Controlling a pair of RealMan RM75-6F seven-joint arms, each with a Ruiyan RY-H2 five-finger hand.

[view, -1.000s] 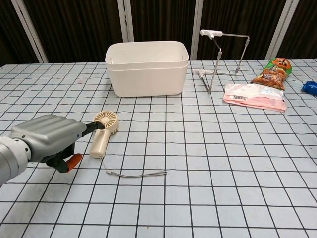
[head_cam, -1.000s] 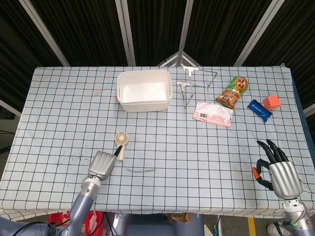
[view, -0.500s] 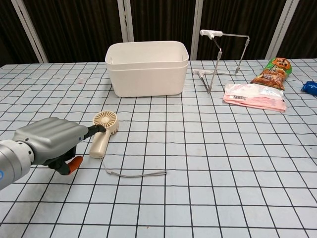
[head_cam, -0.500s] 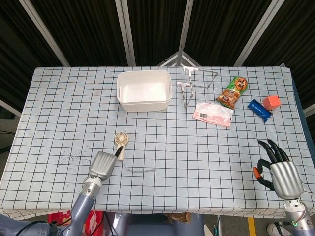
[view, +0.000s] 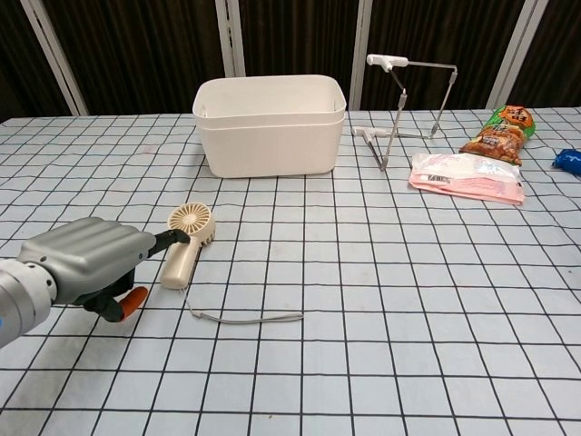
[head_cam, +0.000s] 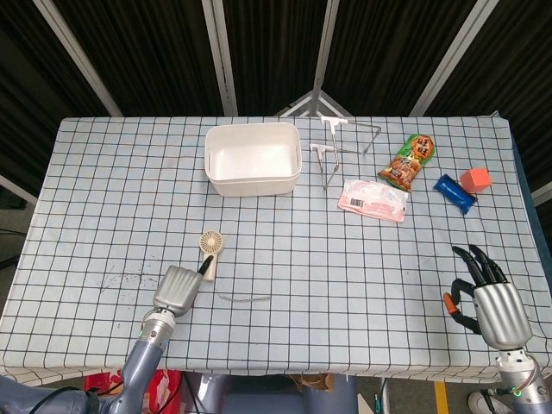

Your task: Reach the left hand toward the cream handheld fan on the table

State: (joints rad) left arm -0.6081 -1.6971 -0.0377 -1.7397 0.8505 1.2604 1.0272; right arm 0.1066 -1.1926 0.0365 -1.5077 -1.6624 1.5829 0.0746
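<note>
Head view: left hand (head_cam: 178,288) sits just below the cream fan (head_cam: 210,251) on the desk (head_cam: 103,198), well below the white tub (head_cam: 253,159). Chest view: dark fingers (view: 171,238) touch the fan's handle, gripping nothing; head view: right hand (head_cam: 485,297) spread, empty.

a table (head_cam: 362,276) draped in a pale blue cloth with a black grid fills the scene. behind its far edge hang dark black curtains (head_cam: 267,52), crossed by slanted pale metal poles (head_cam: 220,56). light falls evenly from above. a strip of grey floor (head_cam: 431,401) shows near right.
</note>
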